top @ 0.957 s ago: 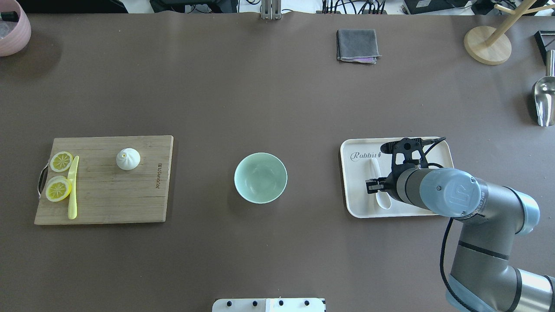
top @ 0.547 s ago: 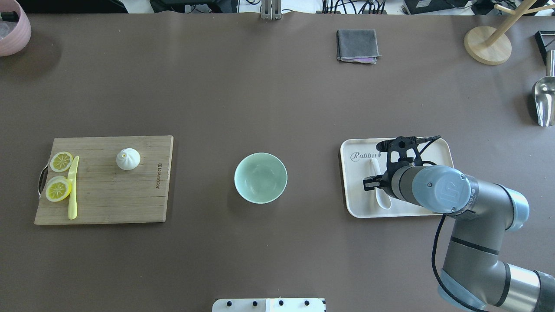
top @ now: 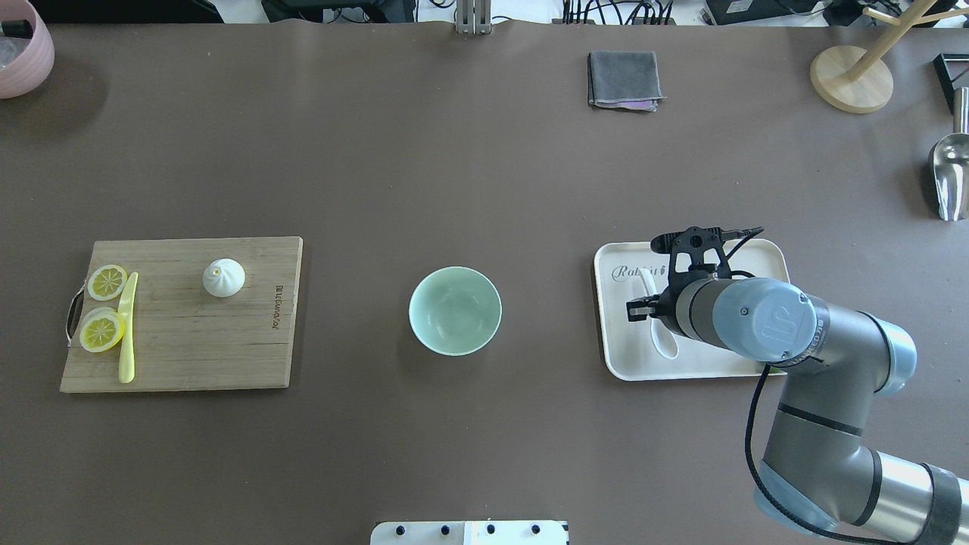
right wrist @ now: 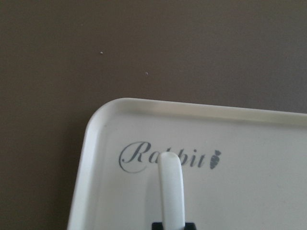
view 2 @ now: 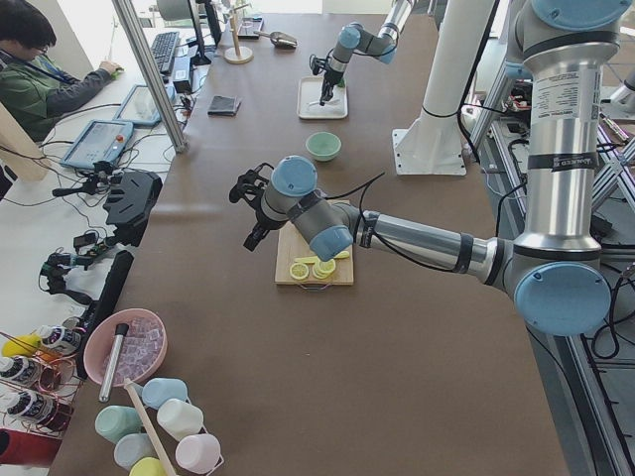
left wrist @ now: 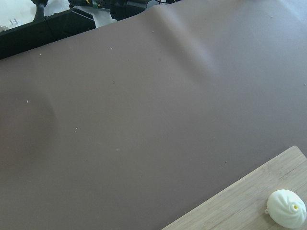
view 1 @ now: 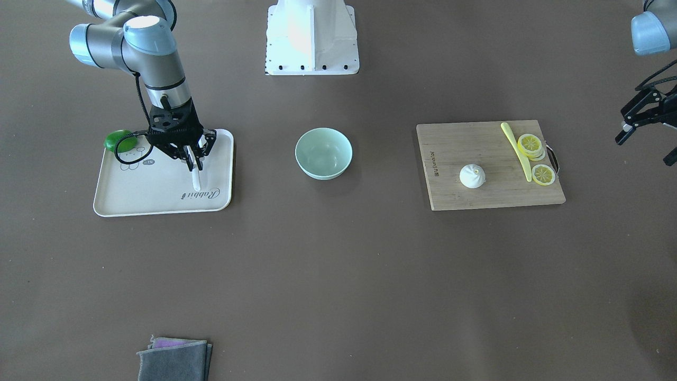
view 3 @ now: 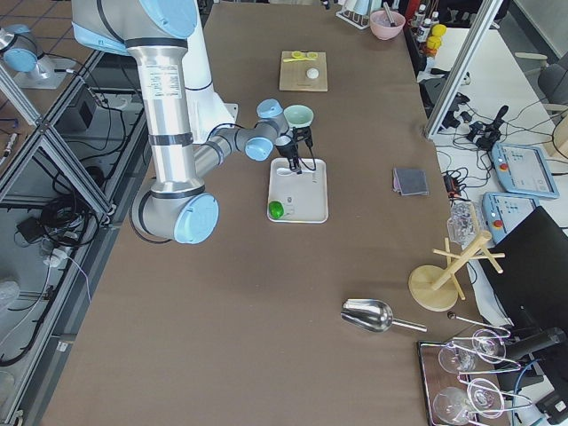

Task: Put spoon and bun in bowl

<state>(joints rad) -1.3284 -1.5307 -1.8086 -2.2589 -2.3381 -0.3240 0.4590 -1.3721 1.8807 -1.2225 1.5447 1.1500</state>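
The white spoon is gripped at mid-handle by my right gripper, which is shut on it over the white tray. In the right wrist view the spoon handle sticks out over the tray's "Rabbit" print. The mint-green bowl stands empty at the table's centre, left of the tray. The white bun sits on the wooden cutting board at the left and shows in the left wrist view. My left gripper hangs open and empty above the table, beyond the board's outer end.
Three lemon slices and a yellow knife lie on the board's left end. A green lime sits at the tray's near right corner. A grey cloth, a wooden stand, a metal scoop and a pink bowl are along the far edge.
My right gripper has shifted left and slightly away from the robot over the tray, and the spoon has moved with it. The bun, the bowl and the board have not moved.
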